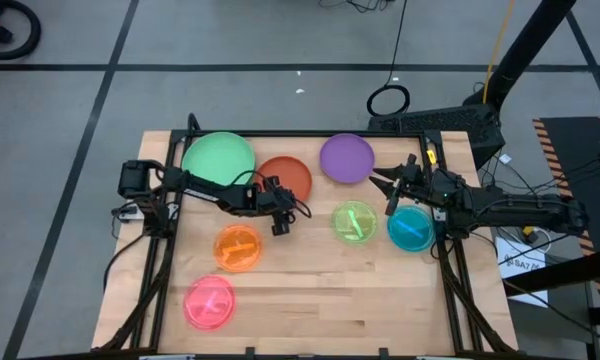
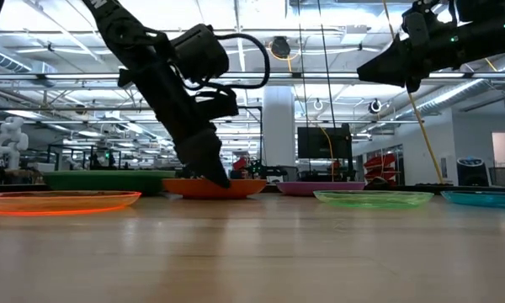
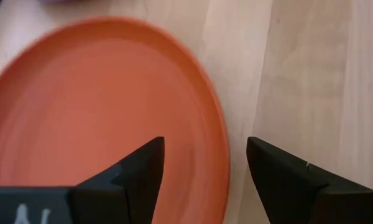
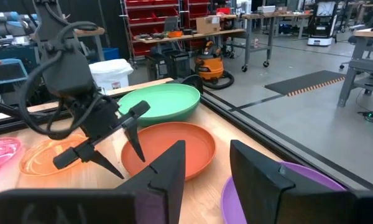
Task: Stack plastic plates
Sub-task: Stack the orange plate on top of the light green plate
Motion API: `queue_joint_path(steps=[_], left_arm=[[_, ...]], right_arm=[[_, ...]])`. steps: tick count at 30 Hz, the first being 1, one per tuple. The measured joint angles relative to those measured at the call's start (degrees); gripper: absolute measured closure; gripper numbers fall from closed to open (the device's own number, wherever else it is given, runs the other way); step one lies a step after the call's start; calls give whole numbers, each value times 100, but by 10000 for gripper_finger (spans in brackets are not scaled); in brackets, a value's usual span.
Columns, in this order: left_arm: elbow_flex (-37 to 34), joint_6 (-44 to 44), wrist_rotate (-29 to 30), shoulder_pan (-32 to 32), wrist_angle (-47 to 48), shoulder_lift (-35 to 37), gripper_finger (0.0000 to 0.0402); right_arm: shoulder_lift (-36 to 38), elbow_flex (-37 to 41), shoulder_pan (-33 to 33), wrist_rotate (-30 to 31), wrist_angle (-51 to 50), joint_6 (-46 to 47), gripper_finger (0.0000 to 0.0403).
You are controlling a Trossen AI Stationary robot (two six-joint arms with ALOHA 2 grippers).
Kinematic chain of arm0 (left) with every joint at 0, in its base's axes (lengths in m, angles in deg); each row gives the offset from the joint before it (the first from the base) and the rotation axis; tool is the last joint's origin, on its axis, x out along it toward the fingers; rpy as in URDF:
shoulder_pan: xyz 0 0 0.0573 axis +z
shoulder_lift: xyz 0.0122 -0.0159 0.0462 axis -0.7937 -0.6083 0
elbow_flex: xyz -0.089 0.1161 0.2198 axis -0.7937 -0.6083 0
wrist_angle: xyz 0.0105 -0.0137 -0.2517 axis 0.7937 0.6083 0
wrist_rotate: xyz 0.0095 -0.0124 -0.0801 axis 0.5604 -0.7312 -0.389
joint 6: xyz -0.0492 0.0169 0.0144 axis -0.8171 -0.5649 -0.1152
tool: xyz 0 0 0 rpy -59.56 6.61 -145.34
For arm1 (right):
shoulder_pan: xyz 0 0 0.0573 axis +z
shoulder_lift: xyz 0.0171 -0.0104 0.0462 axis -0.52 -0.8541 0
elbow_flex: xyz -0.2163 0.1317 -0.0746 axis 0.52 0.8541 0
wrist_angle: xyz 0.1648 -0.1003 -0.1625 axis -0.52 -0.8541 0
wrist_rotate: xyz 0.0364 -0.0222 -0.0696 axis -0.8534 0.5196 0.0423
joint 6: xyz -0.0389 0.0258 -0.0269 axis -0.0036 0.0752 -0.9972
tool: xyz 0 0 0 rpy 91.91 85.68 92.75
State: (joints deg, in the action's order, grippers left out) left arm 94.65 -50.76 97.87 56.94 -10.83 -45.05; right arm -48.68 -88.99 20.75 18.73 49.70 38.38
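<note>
Seven plastic plates lie flat on the wooden table: light green [image 1: 218,157], red-orange [image 1: 285,177], purple [image 1: 346,158], translucent lime [image 1: 354,221], teal [image 1: 411,228], orange [image 1: 238,247] and pink [image 1: 210,302]. My left gripper [image 3: 205,149] is open, slanting down at the red-orange plate [image 3: 93,106]. One finger [image 3: 143,168] stands over the plate's inside and the other [image 3: 280,174] outside its rim, over bare wood. Whether either finger touches the plate I cannot tell. My right gripper [image 4: 208,155] hangs open and level above the table's right side, between the purple and teal plates, with nothing between its fingers.
A black frame [image 1: 300,133] runs along the table's far edge and down both sides. Bare wood [image 1: 340,300] lies along the near edge, right of the pink plate. Beyond the table are a workshop floor, shelves and a vacuum cleaner [image 4: 212,65].
</note>
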Motion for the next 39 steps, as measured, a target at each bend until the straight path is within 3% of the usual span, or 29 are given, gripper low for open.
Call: queue_joint_path(steps=[26, 39], left_arm=[[-1, -66, -20, -130, 77, -165, 170], [-1, -136, -17, -148, 88, -165, 284]], right_arm=[[2, 0, 0, 4, -29, -105, 284], [0, 2, 0, 4, -31, -105, 284]])
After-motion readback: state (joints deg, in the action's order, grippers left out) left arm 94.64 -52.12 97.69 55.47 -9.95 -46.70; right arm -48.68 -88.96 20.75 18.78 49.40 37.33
